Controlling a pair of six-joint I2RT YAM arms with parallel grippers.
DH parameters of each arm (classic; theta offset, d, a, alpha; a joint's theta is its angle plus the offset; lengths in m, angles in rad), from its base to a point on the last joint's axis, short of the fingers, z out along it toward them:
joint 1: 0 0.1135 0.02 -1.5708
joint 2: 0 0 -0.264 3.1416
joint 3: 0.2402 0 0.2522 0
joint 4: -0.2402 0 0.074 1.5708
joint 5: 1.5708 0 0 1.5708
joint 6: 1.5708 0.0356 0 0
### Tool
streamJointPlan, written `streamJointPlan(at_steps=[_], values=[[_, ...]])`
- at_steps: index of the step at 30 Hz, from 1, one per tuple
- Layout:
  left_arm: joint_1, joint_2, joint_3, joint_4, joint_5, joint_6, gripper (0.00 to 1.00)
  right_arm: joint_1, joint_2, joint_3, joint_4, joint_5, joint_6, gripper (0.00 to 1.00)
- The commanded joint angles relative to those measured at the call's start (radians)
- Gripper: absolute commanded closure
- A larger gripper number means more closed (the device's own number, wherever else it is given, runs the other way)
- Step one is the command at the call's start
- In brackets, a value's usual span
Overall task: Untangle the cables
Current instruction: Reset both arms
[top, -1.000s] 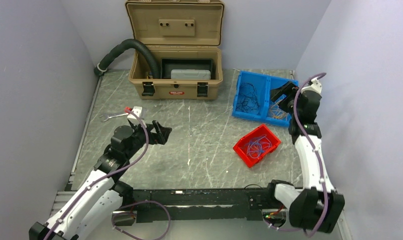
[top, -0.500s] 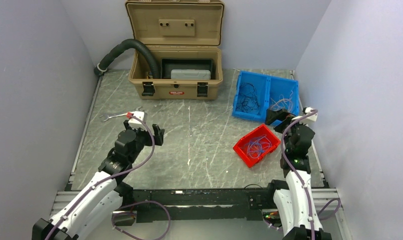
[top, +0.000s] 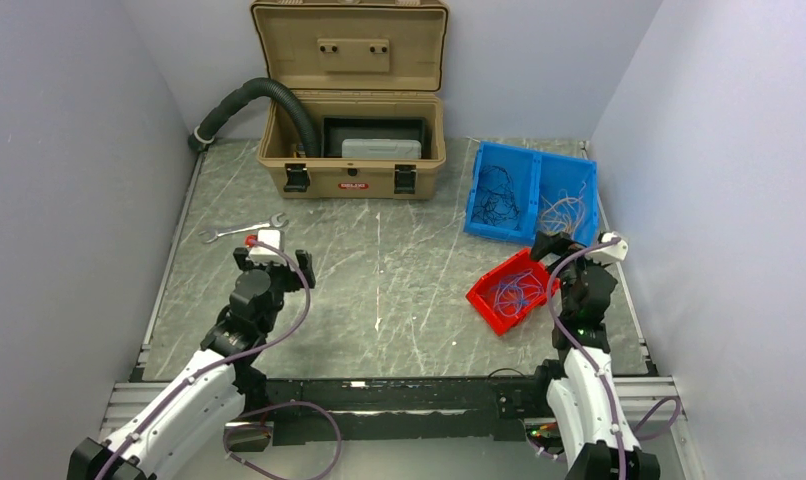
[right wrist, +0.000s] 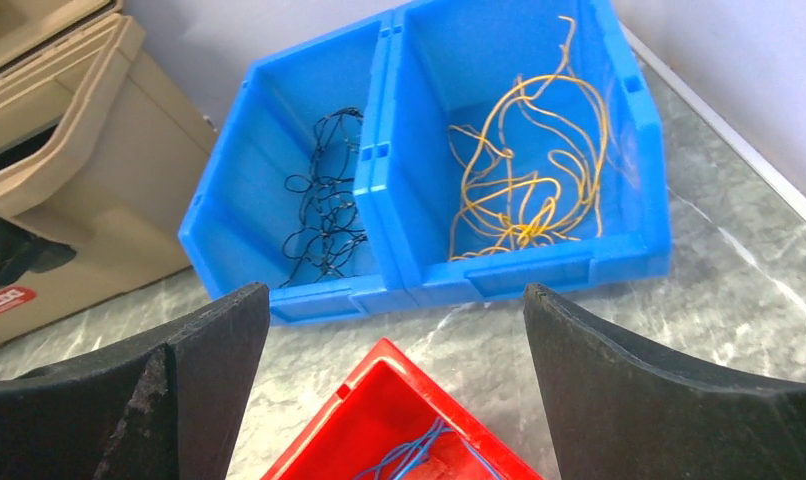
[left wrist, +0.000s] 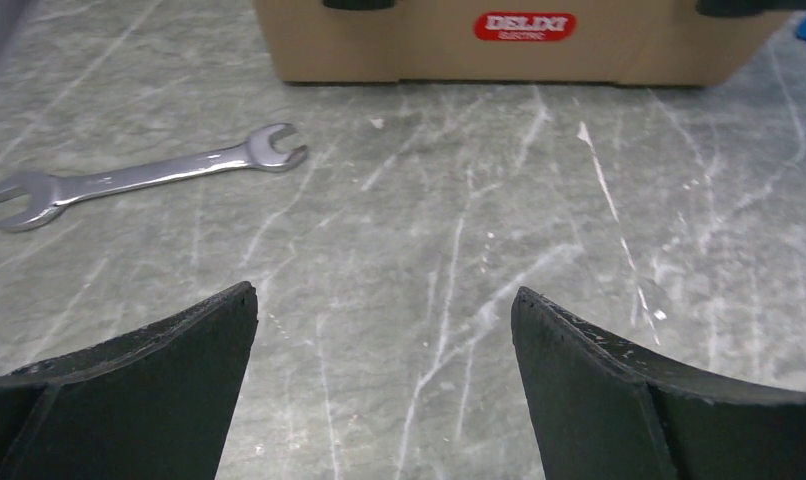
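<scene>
Left fingers [left wrist: 149, 390] are standing spread over the counter [left wrist: 459, 230], holding nothing. A wrench [left wrist: 144, 178] is lying far-left of them, before the tan toolbox [left wrist: 399, 40]. Right fingers [right wrist: 659, 400] are likewise standing spread and empty, above the red bin [right wrist: 379, 400] holding blue cables [right wrist: 419, 455]. Black cables [right wrist: 324, 210] and yellow-orange cables [right wrist: 524, 190] are lying in the left and right compartments of the blue bin [right wrist: 619, 255].

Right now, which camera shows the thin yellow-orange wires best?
The right wrist view: the thin yellow-orange wires lie close up, loops distinct. The top view shows a small pale tangle; the left wrist view misses them.
</scene>
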Motion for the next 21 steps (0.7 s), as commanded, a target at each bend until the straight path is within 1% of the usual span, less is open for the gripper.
streamJointPlan(at_steps=[1, 4, 6, 7, 11, 14, 17, 21], values=[[-0.004, 0.023, -0.004, 0.094, -0.162, -0.002, 0.01, 0.002, -0.002, -0.068, 0.192, 0.088, -0.049, 0.02], [-0.003, 0.072, -0.002, 0.129, -0.188, 0.018, 0.01, 0.002, 0.047, -0.127, 0.368, 0.059, -0.113, 0.00], [-0.002, 0.133, 0.005, 0.155, -0.229, 0.029, 0.01, 0.002, 0.122, -0.153, 0.493, 0.060, -0.152, 0.00], [-0.002, 0.160, 0.014, 0.167, -0.250, 0.035, 0.01, 0.002, 0.160, -0.150, 0.520, 0.071, -0.155, 0.00], [-0.002, 0.226, 0.069, 0.109, -0.285, 0.008, 0.01, 0.001, 0.236, -0.101, 0.511, 0.054, -0.180, 0.00], [-0.002, 0.211, 0.053, 0.130, -0.274, 0.006, 0.01, 0.002, 0.240, -0.102, 0.526, 0.054, -0.186, 0.00], [-0.001, 0.186, 0.029, 0.161, -0.253, 0.010, 0.01, 0.002, 0.231, -0.091, 0.500, 0.056, -0.194, 0.00], [-0.001, 0.187, 0.026, 0.175, -0.231, 0.020, 0.01, 0.002, 0.231, -0.096, 0.509, 0.059, -0.193, 0.00]])
